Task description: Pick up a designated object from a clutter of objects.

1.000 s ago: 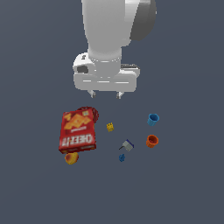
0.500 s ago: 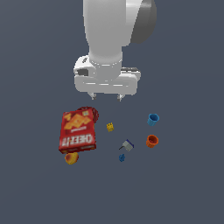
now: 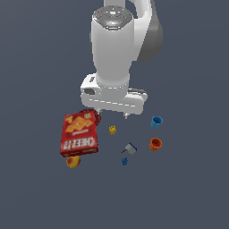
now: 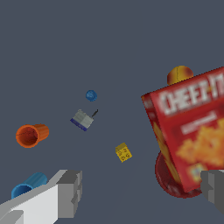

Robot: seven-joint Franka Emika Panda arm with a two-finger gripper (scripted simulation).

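This is not a real room but a made-up computer world, drawn flat and smooth. A plain dark grey-blue ground [image 3: 40, 53] fills everything, with no walls or furniture, and a big white robot arm [image 3: 114, 58] hangs over it. Small toy-like things lie on the ground: a red Cheez-It box [image 3: 78, 134] at about 8 o'clock from the arm, and an orange cup [image 3: 155, 144] at about 4 o'clock.
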